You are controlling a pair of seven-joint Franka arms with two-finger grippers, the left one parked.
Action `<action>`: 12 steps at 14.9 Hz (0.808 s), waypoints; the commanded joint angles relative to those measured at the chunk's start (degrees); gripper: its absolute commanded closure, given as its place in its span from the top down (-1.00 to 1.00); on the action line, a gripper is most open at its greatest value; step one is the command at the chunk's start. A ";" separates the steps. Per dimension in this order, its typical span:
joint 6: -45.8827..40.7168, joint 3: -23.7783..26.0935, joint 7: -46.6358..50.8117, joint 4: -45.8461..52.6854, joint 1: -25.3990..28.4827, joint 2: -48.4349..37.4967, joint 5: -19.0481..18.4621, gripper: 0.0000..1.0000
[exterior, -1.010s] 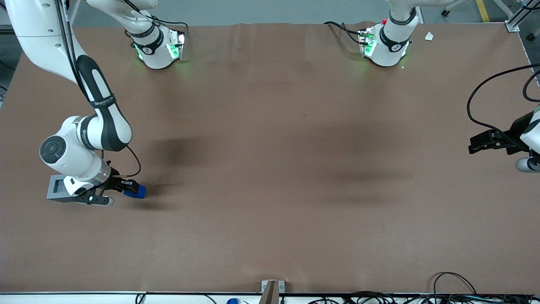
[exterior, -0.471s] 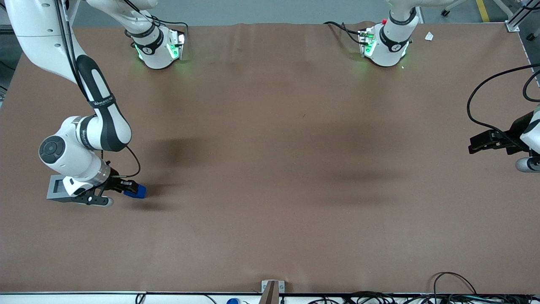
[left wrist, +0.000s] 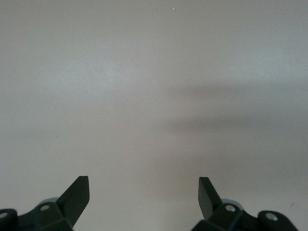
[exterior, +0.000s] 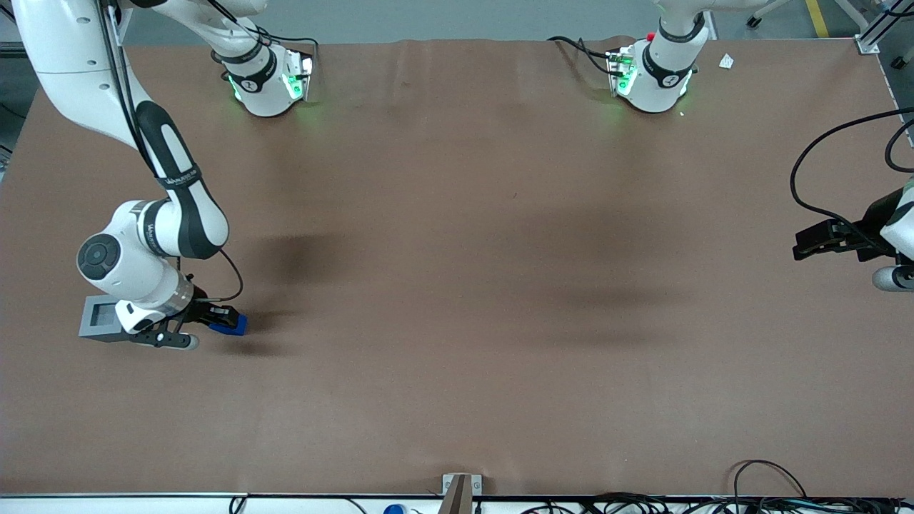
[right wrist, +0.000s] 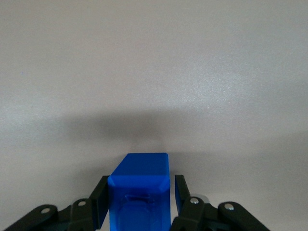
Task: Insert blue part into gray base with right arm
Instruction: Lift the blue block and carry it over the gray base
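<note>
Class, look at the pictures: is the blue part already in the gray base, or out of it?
Out. The blue part sits between the gripper fingers, beside the gray base, whose recess shows empty.

- The small bright-blue plastic part [right wrist: 140, 185] looks smooth with a faint sheen, its edges crisp and moulded.
- The black two-finger gripper [exterior: 226, 317] sits on the blue part, its fingers [right wrist: 100, 198] open around the part; they look like matt black plastic with small metal screw heads.
- The light-grey plastic cube base [exterior: 96, 318] has a dull, even finish.
- The white right arm [exterior: 128, 264] has glossy, smooth shells with black bands of a softer sheen and a thin black cable.
- The brown desk [exterior: 457, 285] covering looks matt, like paper or cloth, with slight wrinkles near its edge.
</note>
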 commanded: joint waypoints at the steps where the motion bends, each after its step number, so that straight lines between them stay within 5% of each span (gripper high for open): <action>1: 0.47 0.36 -0.47 -0.44 -0.63 -0.44 -0.27 -0.20; 6: -2.85 0.36 -0.64 2.19 -0.72 -0.62 -0.27 -0.91; 12: -23.15 0.18 -12.05 16.50 -5.54 -1.32 -1.58 -0.98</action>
